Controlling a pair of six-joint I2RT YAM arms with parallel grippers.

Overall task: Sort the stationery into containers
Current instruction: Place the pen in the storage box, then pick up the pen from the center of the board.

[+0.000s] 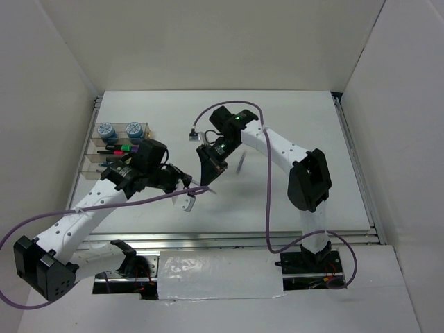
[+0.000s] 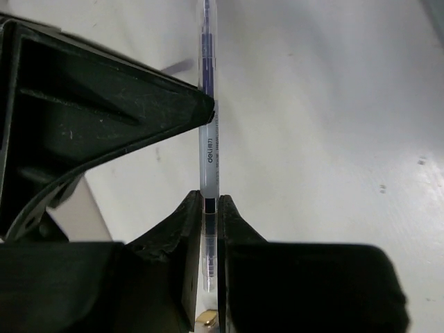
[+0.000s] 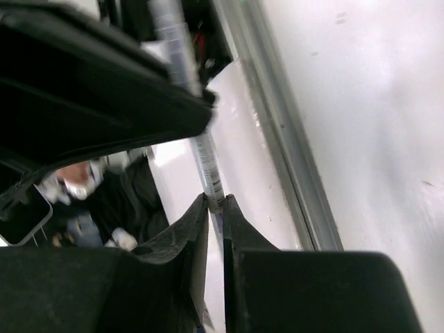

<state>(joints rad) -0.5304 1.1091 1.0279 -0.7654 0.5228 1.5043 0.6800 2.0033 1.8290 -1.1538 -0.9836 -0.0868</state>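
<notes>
Bearing "deli" lettering, pen (image 2: 209,149) in left end effector (image 2: 210,202)

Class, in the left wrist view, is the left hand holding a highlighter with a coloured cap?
No, the left hand is shut on a thin clear pen with printed lettering.

White-shelled arms (image 1: 90,208) with black joints (image 1: 309,180), looping purple cables (image 1: 268,208), one green light (image 1: 238,118).

Shows left gripper (image 1: 189,198) and right gripper (image 1: 210,175) close together mid-table.
Shows patterned tubs (image 1: 107,130) and highlighters (image 1: 123,149) in organizer box (image 1: 91,158) at left, thin pen (image 1: 241,163) lying near right gripper.
</notes>
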